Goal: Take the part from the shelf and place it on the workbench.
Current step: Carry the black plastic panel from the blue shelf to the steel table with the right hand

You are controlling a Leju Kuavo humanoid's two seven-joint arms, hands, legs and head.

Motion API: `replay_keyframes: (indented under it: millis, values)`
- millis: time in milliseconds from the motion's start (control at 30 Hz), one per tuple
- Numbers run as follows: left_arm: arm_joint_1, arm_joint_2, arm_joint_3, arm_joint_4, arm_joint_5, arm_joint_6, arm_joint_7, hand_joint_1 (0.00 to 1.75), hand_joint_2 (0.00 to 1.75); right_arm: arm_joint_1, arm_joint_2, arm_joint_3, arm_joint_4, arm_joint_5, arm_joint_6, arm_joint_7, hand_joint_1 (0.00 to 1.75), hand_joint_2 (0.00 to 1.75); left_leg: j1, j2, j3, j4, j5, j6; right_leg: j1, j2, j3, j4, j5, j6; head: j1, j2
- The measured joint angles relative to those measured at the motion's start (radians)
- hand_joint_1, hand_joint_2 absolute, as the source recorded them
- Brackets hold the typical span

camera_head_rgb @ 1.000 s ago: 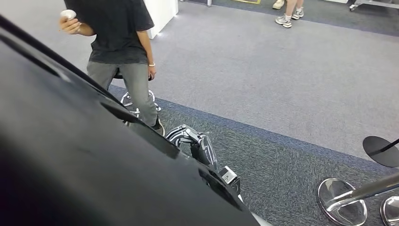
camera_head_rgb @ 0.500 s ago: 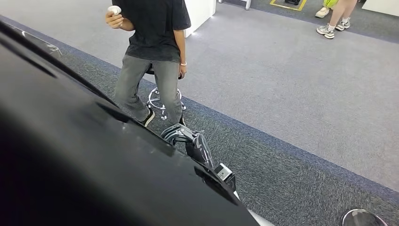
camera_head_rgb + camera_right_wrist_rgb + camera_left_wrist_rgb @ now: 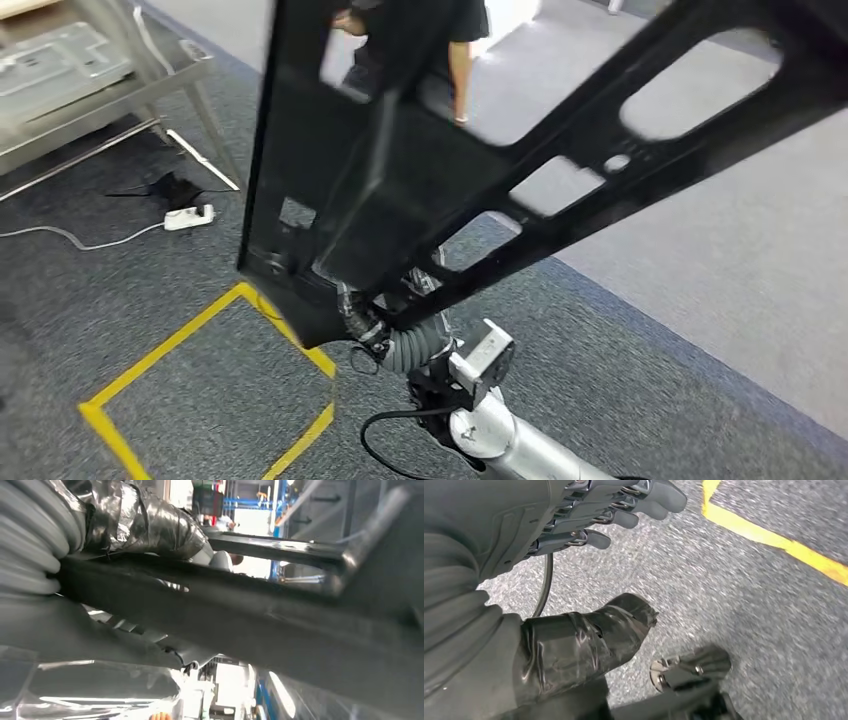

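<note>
We see the part (image 3: 420, 190) — a big black panel with long cut-out slots — raised in front of the head camera, well above the grey carpet (image 3: 620, 360). Its lower edge sits in the right hand (image 3: 400, 335), whose ribbed grey cover and silver forearm rise from below the part. In the right wrist view the part (image 3: 240, 615) runs as a dark bar straight across the hand (image 3: 65, 580), with the tape-wrapped thumb lying over one face and the cover under the other, so we read the hand as clamped on the part's edge.

The left hand (image 3: 589, 525) hangs over the carpet (image 3: 734, 580) holding nothing; its dark fingers (image 3: 644, 502) are stretched out side by side and its taped thumb stands away from them.

Taking the part as our landmark: below and to the left of it a square of yellow tape (image 3: 200, 390) is marked on the carpet. Further left of the part lies a white power strip (image 3: 188, 216) with its cable trailing off, and beyond that stands a metal table (image 3: 100, 90) on thin legs. Behind the part's upper edge a person (image 3: 455, 40) in a dark shirt is partly hidden — we make out an arm through the slots and little more. To the right of the part the carpet changes to a paler grey band.
</note>
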Motion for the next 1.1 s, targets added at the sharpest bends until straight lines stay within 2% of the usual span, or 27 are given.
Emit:
replay_keyframes:
  millis: [67,133,167,200,233,267,300,367,400,433,500,533,567,633,667,700,733,767,800,833,900,933,1000,1033,1100]
  values:
    - [0.0,0.0,0.0,0.0,-0.001,0.0,0.0,0.0,1.75,-0.003,0.003,0.0,-0.001,0.001,0.0,0.0,1.75,1.75,0.005,-0.021,0.008,-0.007,0.001,0.012,-0.005,0.032,-0.008,0.031,-0.026,0.009,0.014,0.0]
    - [-0.004,0.0,0.0,0.0,-0.005,-0.003,0.004,0.0,1.75,-0.004,0.004,0.0,-0.001,0.004,-0.004,0.0,1.75,1.75,0.006,-0.043,0.012,-0.01,0.001,0.021,-0.006,0.082,-0.062,0.142,-0.08,0.01,0.036,0.0]
    - [-0.007,0.0,0.0,0.0,-0.009,-0.005,0.01,0.0,1.75,-0.004,0.004,0.0,0.0,0.007,-0.006,0.0,1.75,1.75,0.005,-0.055,0.012,-0.01,0.0,0.024,-0.005,0.094,-0.1,0.21,-0.104,0.009,0.047,0.0]
    - [-0.01,0.0,0.0,0.0,-0.016,-0.007,0.02,0.0,1.75,-0.003,0.003,0.0,0.002,0.013,-0.008,0.002,1.75,1.75,0.003,-0.069,0.013,-0.009,-0.001,0.026,-0.003,0.099,-0.131,0.259,-0.113,0.007,0.056,0.0]
    - [-0.016,0.0,0.0,0.0,-0.026,-0.009,0.034,0.0,1.75,-0.003,0.003,0.0,0.005,0.021,-0.009,0.003,1.75,1.75,0.001,-0.085,0.013,-0.007,-0.002,0.027,-0.002,0.102,-0.149,0.277,-0.103,0.005,0.063,0.001]
    - [-0.027,0.0,0.0,0.0,-0.036,-0.012,0.054,0.0,1.75,-0.004,0.003,0.001,0.008,0.03,-0.009,0.005,1.75,1.75,0.0,-0.101,0.013,-0.005,-0.003,0.027,-0.001,0.105,-0.148,0.255,-0.074,0.001,0.07,0.001]
    - [-0.043,0.0,0.0,0.0,-0.046,-0.014,0.076,0.0,1.75,-0.006,0.004,0.004,0.012,0.041,-0.01,0.007,1.75,1.75,0.0,-0.118,0.013,-0.003,-0.003,0.027,-0.001,0.115,-0.13,0.199,-0.031,-0.003,0.076,0.002]
    - [-0.084,0.0,0.0,0.0,-0.061,-0.018,0.111,0.0,1.75,-0.011,0.004,0.013,0.02,0.061,-0.017,0.011,1.75,1.75,0.001,-0.148,0.009,0.002,-0.004,0.021,-0.004,0.168,-0.083,0.076,0.028,-0.011,0.088,0.002]
    - [-0.103,-0.001,0.0,0.0,-0.064,-0.019,0.12,0.0,1.75,-0.013,0.005,0.017,0.024,0.068,-0.02,0.013,1.75,1.75,0.003,-0.161,0.004,0.003,-0.003,0.015,-0.004,0.19,-0.067,0.039,0.039,-0.013,0.094,0.002]
    - [-0.117,-0.001,-0.001,0.0,-0.066,-0.019,0.125,0.0,1.75,-0.015,0.006,0.021,0.029,0.072,-0.021,0.014,1.75,1.75,0.006,-0.173,-0.001,0.002,-0.001,0.008,-0.004,0.204,-0.061,0.024,0.037,-0.014,0.099,0.003]
    - [-0.129,0.0,-0.001,0.0,-0.067,-0.018,0.128,0.0,1.75,-0.017,0.007,0.028,0.036,0.073,-0.021,0.016,1.75,1.75,0.01,-0.189,-0.006,-0.004,0.003,-0.007,-0.002,0.189,-0.056,0.015,0.038,-0.018,0.107,0.003]
    - [-0.129,0.001,-0.001,0.0,-0.067,-0.018,0.129,0.0,1.75,-0.02,0.008,0.031,0.039,0.073,-0.021,0.017,1.75,1.75,0.008,-0.175,-0.007,-0.001,0.001,-0.014,-0.004,0.179,-0.051,0.01,0.04,-0.023,0.107,0.003]
    - [-0.13,0.002,-0.001,0.0,-0.068,-0.017,0.129,0.0,1.75,-0.023,0.009,0.032,0.042,0.073,-0.02,0.018,1.75,1.75,0.005,-0.146,-0.016,0.017,-0.009,-0.019,-0.007,0.166,-0.046,0.004,0.041,-0.029,0.106,0.003]
    - [-0.138,0.002,-0.001,0.0,-0.07,-0.019,0.129,0.0,1.75,-0.028,0.011,0.033,0.046,0.072,-0.019,0.019,1.75,1.75,0.001,-0.074,-0.066,0.112,-0.055,-0.027,-0.005,0.134,-0.038,-0.003,0.04,-0.04,0.102,0.003]
    - [-0.143,0.002,-0.001,0.0,-0.072,-0.02,0.13,0.0,1.75,-0.029,0.011,0.033,0.049,0.071,-0.02,0.019,1.75,1.75,0.002,-0.055,-0.103,0.179,-0.082,-0.029,-0.003,0.115,-0.037,-0.002,0.037,-0.044,0.101,0.003]
    - [-0.148,0.002,-0.001,0.0,-0.075,-0.022,0.131,0.0,1.75,-0.029,0.011,0.034,0.052,0.07,-0.021,0.02,1.75,1.75,0.003,-0.047,-0.135,0.235,-0.099,-0.031,-0.001,0.098,-0.036,-0.002,0.034,-0.045,0.101,0.003]
    - [-0.15,0.002,-0.001,0.0,-0.078,-0.025,0.132,0.0,1.75,-0.029,0.011,0.034,0.055,0.07,-0.023,0.021,1.75,1.75,0.003,-0.043,-0.151,0.262,-0.1,-0.032,0.0,0.082,-0.034,-0.001,0.031,-0.045,0.101,0.003]
    - [-0.15,0.002,-0.001,0.0,-0.08,-0.027,0.134,0.0,1.75,-0.029,0.011,0.034,0.058,0.07,-0.025,0.021,1.75,1.75,0.003,-0.04,-0.147,0.251,-0.082,-0.032,0.0,0.068,-0.032,0.0,0.028,-0.044,0.101,0.003]
    - [-0.151,0.002,-0.001,0.0,-0.083,-0.029,0.137,0.0,1.75,-0.029,0.011,0.034,0.061,0.07,-0.027,0.021,1.75,1.75,0.003,-0.034,-0.121,0.202,-0.051,-0.031,0.0,0.056,-0.028,0.002,0.025,-0.042,0.101,0.003]
    - [-0.152,0.003,-0.001,0.0,-0.085,-0.031,0.139,0.0,1.75,-0.03,0.011,0.034,0.063,0.07,-0.03,0.021,1.75,1.75,0.002,-0.018,-0.085,0.133,-0.019,-0.028,0.001,0.044,-0.024,0.004,0.02,-0.04,0.101,0.003]
    - [-0.16,0.004,-0.001,0.0,-0.089,-0.035,0.142,0.0,1.75,-0.033,0.011,0.034,0.068,0.071,-0.035,0.022,1.75,1.75,-0.007,0.014,-0.028,0.025,0.014,-0.015,0.007,0.025,-0.019,0.008,0.01,-0.031,0.102,0.003]
    - [-0.164,0.005,-0.002,0.0,-0.09,-0.036,0.143,0.0,1.75,-0.034,0.011,0.034,0.069,0.071,-0.036,0.022,1.75,1.75,-0.011,0.021,-0.018,0.004,0.014,-0.009,0.01,0.017,-0.017,0.009,0.007,-0.026,0.106,0.003]
    - [-0.166,0.006,-0.002,0.0,-0.093,-0.041,0.145,0.0,1.75,-0.036,0.011,0.034,0.072,0.071,-0.037,0.023,1.75,1.75,-0.012,0.006,-0.017,0.001,0.012,0.003,0.013,0.003,-0.011,0.005,0.003,-0.017,0.113,0.003]
    - [-0.166,0.006,-0.002,0.0,-0.095,-0.043,0.146,0.0,1.75,-0.037,0.011,0.034,0.074,0.071,-0.038,0.024,1.75,1.75,-0.01,-0.002,-0.013,-0.003,0.013,0.008,0.012,0.006,-0.008,0.007,-0.002,-0.011,0.116,0.003]
    - [-0.167,0.005,-0.002,0.0,-0.099,-0.047,0.146,0.0,1.75,-0.04,0.011,0.034,0.077,0.071,-0.039,0.026,1.75,1.75,-0.004,-0.014,-0.006,-0.009,0.014,0.018,0.008,0.041,-0.026,0.055,-0.035,-0.001,0.124,0.003]
